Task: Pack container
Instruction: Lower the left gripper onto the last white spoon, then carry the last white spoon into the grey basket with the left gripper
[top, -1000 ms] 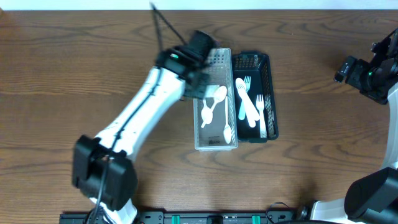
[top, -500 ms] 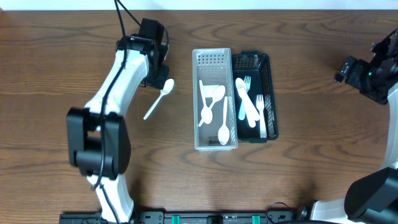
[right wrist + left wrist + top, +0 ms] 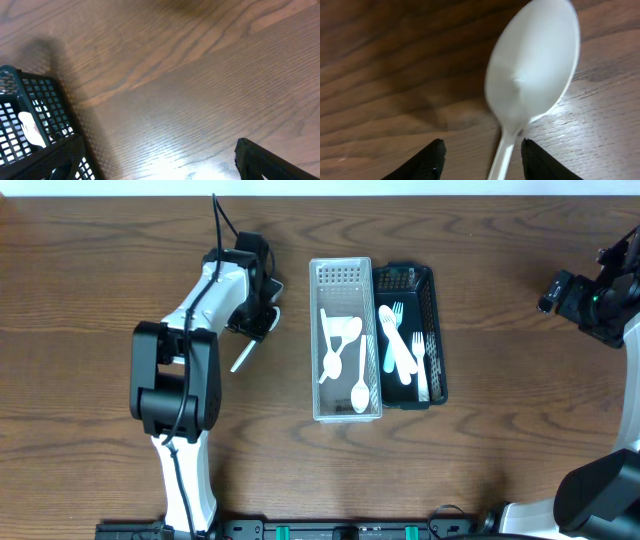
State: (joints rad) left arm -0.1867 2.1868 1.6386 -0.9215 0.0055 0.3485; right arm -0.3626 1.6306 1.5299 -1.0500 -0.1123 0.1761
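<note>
Left gripper [image 3: 482,161] sits low over the loose spoon [image 3: 532,75], jaws wide, one fingertip [image 3: 431,159] on either side of the neck where bowl meets handle; nothing gripped yet. The spoon lies flat on the table [image 3: 90,270], a little left of the clear tray [image 3: 345,413] and apart from it. The tray holds several spoons [image 3: 345,345]; the black basket [image 3: 436,330] against its right side holds the forks [image 3: 398,350]. Risks, as I judge them: the neck is thin, tapered plastic lying flush on wood, so if I close too high the pads may ride over it, and if too low the tips press into the table. The wrist view is blurred, so I cannot tell the height of the tips. A pinch at the taper could also squirt the spoon forward or let it pivot, with bowl and long handle swinging about the grip. A tilted handle could catch the tray's near wall on the way over, or the spoon could land across the rim. Right gripper [image 3: 585,300] is parked well apart at the far right. Its wrist view shows both fingers, with its jaws wide open.
</note>
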